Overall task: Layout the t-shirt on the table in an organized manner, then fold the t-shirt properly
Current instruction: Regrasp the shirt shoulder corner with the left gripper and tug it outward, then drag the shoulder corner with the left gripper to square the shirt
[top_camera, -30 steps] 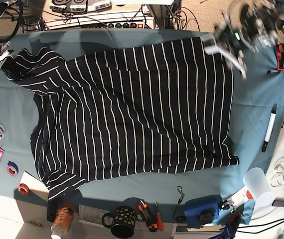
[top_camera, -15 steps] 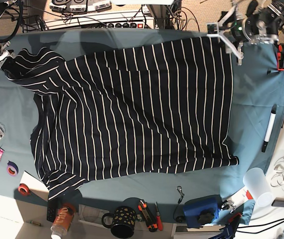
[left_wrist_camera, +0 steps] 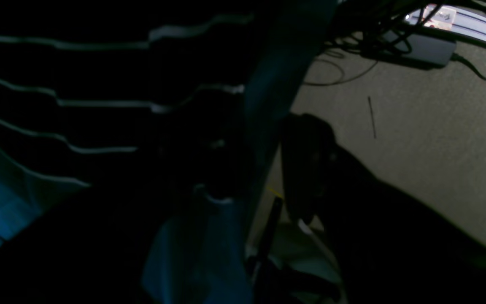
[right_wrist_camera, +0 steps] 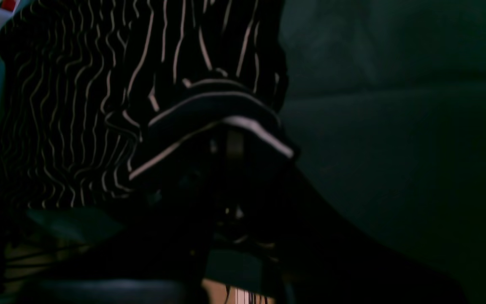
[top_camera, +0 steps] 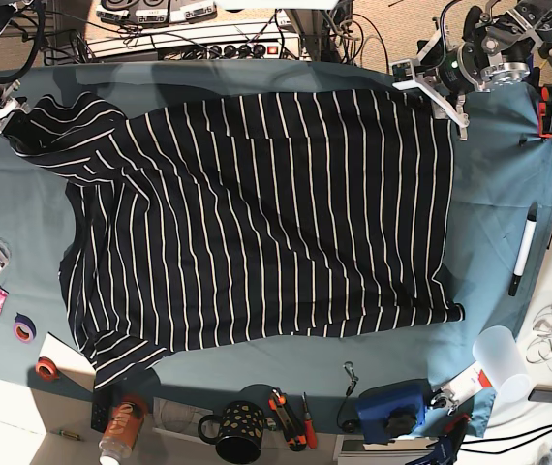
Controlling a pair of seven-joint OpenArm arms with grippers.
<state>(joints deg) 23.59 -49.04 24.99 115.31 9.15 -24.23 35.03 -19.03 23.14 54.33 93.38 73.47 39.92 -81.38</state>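
The dark striped t-shirt lies spread flat across the teal table, hem to the right and sleeves to the left. My left gripper hovers at the shirt's far right hem corner with its white fingers apart and nothing between them. In the left wrist view the shirt and the table edge are dark. My right gripper is at the far left, shut on the far sleeve. The right wrist view shows the sleeve hem bunched over the gripper.
A marker and a white cup lie at the right. A black mug, an orange can, tools and a blue device line the near edge. Tape rolls sit at the left. Cables and a power strip run behind.
The left arm, blurred a second ago, has settled at the far right corner. The shirt's far edge there now lies a little nearer. The right arm has not moved.
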